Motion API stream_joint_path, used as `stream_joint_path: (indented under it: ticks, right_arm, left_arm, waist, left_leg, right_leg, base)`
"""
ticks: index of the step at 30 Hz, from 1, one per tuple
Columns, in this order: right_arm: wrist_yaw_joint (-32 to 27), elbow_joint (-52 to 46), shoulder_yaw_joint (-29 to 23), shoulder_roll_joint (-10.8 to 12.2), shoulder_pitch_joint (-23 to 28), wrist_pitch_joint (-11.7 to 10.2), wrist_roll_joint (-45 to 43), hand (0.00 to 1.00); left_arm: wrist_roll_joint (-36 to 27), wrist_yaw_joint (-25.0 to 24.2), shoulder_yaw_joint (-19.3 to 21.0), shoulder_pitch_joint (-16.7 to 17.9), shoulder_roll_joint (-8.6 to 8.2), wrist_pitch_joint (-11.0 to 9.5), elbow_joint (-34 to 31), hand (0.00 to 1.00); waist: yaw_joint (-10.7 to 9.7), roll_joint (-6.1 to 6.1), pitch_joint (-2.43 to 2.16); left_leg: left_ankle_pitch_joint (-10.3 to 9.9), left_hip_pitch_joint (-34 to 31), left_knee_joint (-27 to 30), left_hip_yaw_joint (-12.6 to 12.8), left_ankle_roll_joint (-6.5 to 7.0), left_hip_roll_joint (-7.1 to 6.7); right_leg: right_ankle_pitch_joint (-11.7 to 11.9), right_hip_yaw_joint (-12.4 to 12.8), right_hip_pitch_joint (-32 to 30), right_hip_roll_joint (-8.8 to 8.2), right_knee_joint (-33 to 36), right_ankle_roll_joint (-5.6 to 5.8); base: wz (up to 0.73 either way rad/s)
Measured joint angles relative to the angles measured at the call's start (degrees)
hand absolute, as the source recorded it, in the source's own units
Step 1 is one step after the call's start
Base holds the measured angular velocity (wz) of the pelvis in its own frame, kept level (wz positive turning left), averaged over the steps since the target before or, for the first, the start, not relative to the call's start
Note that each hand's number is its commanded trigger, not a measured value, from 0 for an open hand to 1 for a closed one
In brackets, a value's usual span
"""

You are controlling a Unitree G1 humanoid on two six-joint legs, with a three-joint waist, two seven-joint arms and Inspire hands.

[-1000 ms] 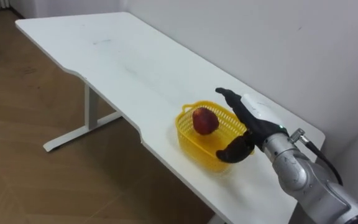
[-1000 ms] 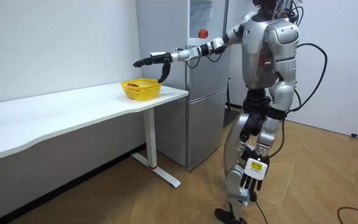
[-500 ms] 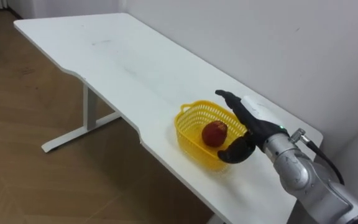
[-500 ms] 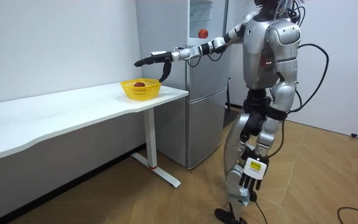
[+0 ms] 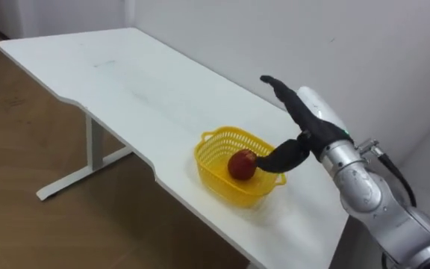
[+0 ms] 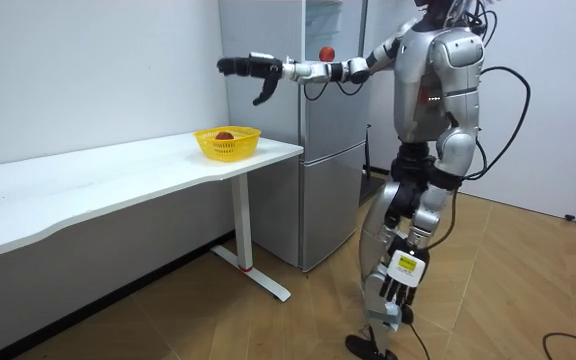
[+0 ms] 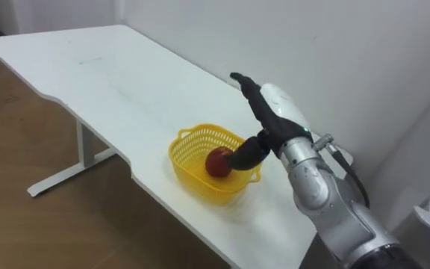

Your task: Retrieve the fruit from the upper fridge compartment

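— Where is the apple [image 5: 242, 164]?

— Inside the yellow basket [image 5: 219, 179], lying near the middle of its floor. The basket stands on the white table [image 5: 125, 82], close to the table's end.

— And the right hand [image 5: 304, 123]?

— In the air above the basket. The room view shows it well clear of the rim, with the arm stretched out level from the shoulder. Its fingers are released, reaching straight out past the basket. The thumb hangs down towards the apple. It grasps nothing.

— The left hand [image 6: 395, 293]?

— Far from the basket, hanging beside the robot's thigh. Its fingers point down, loose and empty.

— Where does the robot stand?

— On the room view's right of the basket, upright on both legs. It is in front of the grey fridge [image 6: 318, 150], which rises just past the basket's end of the table.
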Motion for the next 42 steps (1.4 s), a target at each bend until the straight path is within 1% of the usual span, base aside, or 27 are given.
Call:
stream_joint_path:
  ticks: [1, 2, 3, 4, 5, 6, 7, 9, 10, 11, 12, 13, 14, 15, 18, 19, 20, 21, 23, 25, 27, 30, 33, 34, 36, 39, 42]
  right_arm:
    - [-0.48, -2.35, -1.04, 0.00, 0.78, 0.00, -0.12, 0.00]
    - [-1.66, -6.76, -2.88, 0.00, 2.48, -0.36, -0.83, 0.00]
    - [-2.76, -9.88, -4.20, 0.01, 3.73, -1.34, -0.98, 0.00]
    - [-3.28, -11.08, -4.60, 0.01, 4.20, -1.64, -1.14, 0.00]
    - [-4.26, -13.37, -5.44, 0.01, 5.16, -1.97, -1.63, 0.00]
    - [-5.35, -15.66, -6.38, 0.03, 6.07, -2.27, -1.88, 0.00]
    - [-6.12, -16.69, -6.61, 0.07, 6.49, -2.38, -1.92, 0.00]
    - [-8.69, -23.93, -8.31, 0.08, 10.50, -2.64, -2.97, 0.00]
    - [-9.14, -25.51, -8.64, 0.07, 11.41, -3.05, -3.04, 0.00]
    - [-10.05, -28.13, -8.91, 0.03, 12.49, -3.45, -3.02, 0.00]
    - [-10.49, -30.45, -9.76, 0.05, 13.64, -3.96, -2.94, 0.00]
    - [-10.83, -31.57, -10.42, 0.05, 14.32, -4.34, -2.99, 0.00]
    - [-11.98, -33.07, -11.59, 0.04, 15.10, -4.95, -3.19, 0.00]
    - [-13.07, -34.80, -13.04, 0.04, 15.69, -4.96, -3.21, 0.00]
    - [-16.64, -40.60, -17.69, -0.01, 18.92, -5.69, -3.11, 0.00]
    - [-17.42, -41.65, -18.11, 0.05, 19.48, -5.93, -3.18, 0.00]
    - [-18.45, -43.77, -19.00, 0.16, 20.64, -6.83, -3.36, 0.00]
    - [-19.41, -45.85, -20.24, 0.33, 21.93, -7.69, -4.20, 0.00]
    - [-20.71, -47.87, -21.63, 0.35, 23.30, -8.89, -5.80, 0.00]
    - [-21.94, -49.38, -23.05, 0.36, 24.83, -9.49, -7.74, 0.00]
    - [-23.52, -49.99, -25.05, 0.41, 26.40, -10.08, -9.57, 0.00]
    - [-25.05, -49.99, -26.85, 0.43, 27.06, -10.59, -9.99, 0.00]
    - [-26.55, -49.93, -27.12, 0.43, 27.25, -11.23, -9.91, 0.00]
    - [-26.68, -49.81, -27.13, 0.43, 27.33, -11.46, -9.84, 0.00]
    - [-27.40, -48.65, -27.21, 0.42, 28.07, -12.14, -9.76, 0.00]
    - [-27.47, -46.79, -27.25, 0.42, 29.87, -12.29, -9.45, 0.00]
    - [-26.21, -44.45, -28.55, 0.41, 31.95, -12.07, -8.38, 0.00]
  left_arm:
    - [0.08, -0.01, 0.27, 0.63, -0.06, -0.03, -0.52, 0.00]
    - [0.07, -0.01, 0.91, 1.50, -0.38, -0.07, -0.63, 0.00]
    - [0.08, -0.05, 1.04, 2.20, -0.73, -0.04, -0.30, 0.00]
    - [0.07, -0.04, 1.05, 2.63, -0.87, -0.04, -0.25, 0.00]
    - [0.07, -0.02, 1.11, 3.34, -1.17, -0.06, -0.18, 0.00]
    - [-0.07, 0.06, 1.24, 3.86, -1.50, -0.06, -0.05, 0.00]
    - [-0.18, 0.07, 1.23, 4.17, -1.67, -0.09, -0.06, 0.00]
    - [-0.14, 0.00, 1.30, 5.09, -1.99, -0.46, -0.09, 0.00]
    - [-0.14, 0.00, 1.39, 5.25, -2.08, -0.65, -0.08, 0.00]
    - [-0.09, -0.01, 1.81, 5.65, -2.35, -1.09, -0.10, 0.00]
    - [0.03, 0.01, 2.01, 6.04, -2.50, -1.41, -0.23, 0.00]
    - [0.01, 0.00, 2.10, 6.01, -2.55, -1.55, -0.22, 0.00]
    - [0.02, 0.01, 2.62, 5.93, -2.62, -1.99, -0.24, 0.00]
    - [0.02, 0.03, 3.45, 6.03, -2.67, -2.41, -0.16, 0.00]
    - [-0.30, 0.29, 4.73, 6.38, -2.62, -2.79, -0.11, 0.00]
    - [-0.29, 0.37, 4.73, 6.44, -2.65, -2.93, -0.09, 0.00]
    - [-0.27, 0.36, 4.74, 6.26, -2.82, -3.17, -0.09, 0.00]
    - [-0.24, 0.31, 4.78, 6.24, -3.01, -3.49, -0.09, 0.00]
    - [0.06, 0.26, 5.27, 6.01, -3.24, -3.77, -0.09, 0.00]
    - [0.13, 0.40, 6.40, 5.92, -3.56, -3.78, -0.05, 0.00]
    - [0.11, 1.14, 6.90, 5.80, -3.71, -3.80, 0.36, 0.00]
    - [0.11, 1.59, 7.34, 4.81, -4.31, -3.92, 2.13, 0.00]
    - [0.10, 2.48, 7.23, 4.65, -4.33, -4.53, 3.27, 0.00]
    - [0.10, 2.62, 7.22, 4.65, -4.33, -4.55, 3.46, 0.00]
    - [0.08, 2.74, 6.67, 4.16, -4.36, -4.87, 4.57, 0.00]
    - [0.04, 2.32, 6.18, 4.22, -4.25, -4.95, 4.58, 0.00]
    - [0.08, 2.00, 6.21, 4.83, -4.23, -4.94, 4.38, 0.00]
  waist:
    - [-0.49, 0.22, -0.13]
    - [-1.23, 0.87, -0.37]
    - [-1.99, 1.86, -0.50]
    - [-2.46, 2.29, -0.69]
    - [-2.99, 3.21, -1.06]
    - [-3.33, 4.13, -1.25]
    - [-3.67, 4.62, -1.29]
    - [-5.08, 6.09, -1.84]
    - [-5.36, 6.39, -1.94]
    - [-5.69, 6.96, -1.87]
    - [-6.91, 7.22, -1.95]
    - [-7.36, 7.26, -1.96]
    - [-8.31, 7.27, -1.97]
    - [-9.56, 7.22, -2.01]
    - [-10.95, 7.24, -2.01]
    - [-11.43, 7.30, -1.96]
    - [-12.41, 7.57, -1.87]
    - [-12.92, 7.95, -1.95]
    - [-13.45, 8.52, -1.87]
    - [-13.77, 9.05, -2.01]
    - [-15.14, 9.22, -2.11]
    - [-15.93, 9.33, -2.09]
    - [-16.54, 9.32, -2.08]
    - [-16.68, 9.32, -2.02]
    - [-17.26, 9.25, -1.63]
    - [-17.73, 8.70, -1.66]
    - [-17.75, 8.58, -1.75]
  left_leg:
    - [0.00, 0.09, 0.13, -0.01, 0.01, -0.01]
    - [-0.04, 0.56, 0.17, 0.13, 0.06, -0.01]
    - [-0.11, 1.64, -0.02, 0.52, 0.16, 0.01]
    - [-0.12, 2.25, -0.31, 0.82, 0.18, 0.03]
    - [-0.14, 3.40, -0.89, 1.49, 0.22, 0.10]
    - [-0.13, 4.64, -1.78, 2.22, 0.25, 0.20]
    - [-0.12, 5.24, -2.27, 2.49, 0.26, 0.22]
    - [-0.11, 7.08, -3.23, 3.90, 0.28, 0.50]
    - [-0.11, 7.40, -3.36, 4.21, 0.28, 0.56]
    - [-0.11, 8.16, -3.83, 5.62, 0.28, 0.87]
    - [-0.08, 8.33, -4.09, 6.23, 0.32, 0.96]
    - [-0.04, 8.51, -4.21, 6.44, 0.36, 0.96]
    - [-0.03, 8.97, -4.44, 7.06, 0.38, 1.00]
    - [-0.04, 9.31, -4.53, 7.29, 0.40, 0.99]
    - [-0.14, 10.39, -4.52, 8.58, 0.55, 1.13]
    - [-0.24, 10.62, -4.50, 8.68, 0.64, 1.14]
    - [-0.51, 11.15, -4.59, 9.20, 0.76, 1.19]
    - [-0.73, 11.33, -4.64, 9.84, 0.80, 1.30]
    - [-0.79, 12.14, -5.43, 10.85, 0.86, 1.35]
    - [-0.79, 13.30, -6.54, 12.00, 0.88, 1.43]
    - [-0.79, 14.33, -6.97, 12.33, 0.90, 1.45]
    - [-0.79, 15.37, -7.54, 13.31, 0.90, 1.59]
    - [-0.80, 16.33, -8.26, 14.17, 0.87, 1.91]
    - [-0.82, 16.52, -8.33, 14.29, 0.84, 1.97]
    - [-0.88, 17.17, -8.52, 14.62, 0.76, 2.07]
    - [-1.04, 17.16, -8.44, 14.94, 0.79, 2.06]
    - [-1.31, 17.15, -8.12, 15.20, 0.84, 2.06]
  right_leg:
    - [0.00, -0.03, 0.13, 0.00, -0.01, 0.00]
    - [0.02, -0.05, 0.50, -0.01, -0.01, 0.03]
    - [0.04, 0.21, 1.32, -0.06, -0.02, 0.07]
    - [0.04, 0.51, 1.63, -0.10, -0.03, 0.09]
    - [-0.01, 1.25, 2.17, -0.15, -0.03, 0.18]
    - [-0.02, 1.93, 2.75, -0.18, -0.06, 0.20]
    - [-0.04, 2.22, 3.09, -0.21, 0.03, 0.22]
    - [-0.10, 3.44, 3.86, -0.22, 0.10, 0.32]
    - [-0.12, 3.80, 3.89, -0.22, 0.20, 0.34]
    - [-0.17, 4.87, 3.90, -0.17, 0.34, 0.33]
    - [-0.17, 5.40, 3.84, -0.15, 0.35, 0.33]
    - [-0.17, 5.66, 3.82, -0.15, 0.36, 0.34]
    - [-0.21, 6.46, 3.81, -0.10, 0.42, 0.39]
    - [-0.24, 6.84, 3.85, -0.10, 0.33, 0.44]
    - [-0.18, 8.10, 4.35, 0.06, 0.09, 0.48]
    - [-0.19, 8.15, 4.67, 0.07, 0.04, 0.49]
    - [-0.23, 8.63, 4.87, 0.08, 0.08, 0.57]
    - [-0.21, 9.38, 4.71, 0.18, 0.08, 0.63]
    - [-0.14, 10.25, 4.64, 0.20, 0.14, 0.74]
    - [-0.12, 11.33, 4.79, 0.26, 0.14, 0.78]
    - [-0.13, 11.47, 5.42, 0.27, 0.13, 0.81]
    - [-0.13, 12.50, 5.60, 0.46, 0.15, 0.81]
    - [-0.13, 13.15, 5.83, 0.79, 0.14, 0.80]
    - [-0.13, 13.22, 5.91, 0.86, 0.14, 0.80]
    - [-0.13, 13.47, 6.37, 1.00, 0.13, 0.80]
    - [-0.13, 13.88, 6.27, 1.03, 0.10, 0.80]
    - [-0.13, 14.17, 6.24, 1.05, 0.04, 0.80]
  base:
    - [-0.05]
    - [-0.06]
    - [-0.12]
    - [-0.20]
    - [-0.30]
    - [-0.29]
    - [-0.33]
    - [-0.27]
    - [-0.37]
    - [-0.40]
    - [-0.37]
    - [-0.27]
    - [-0.20]
    - [-0.19]
    - [-0.19]
    - [-0.18]
    - [-0.20]
    - [-0.25]
    - [-0.28]
    - [-0.28]
    - [-0.13]
    - [-0.17]
    - [-0.14]
    - [-0.14]
    - [-0.07]
    - [-0.06]
    - [-0.05]
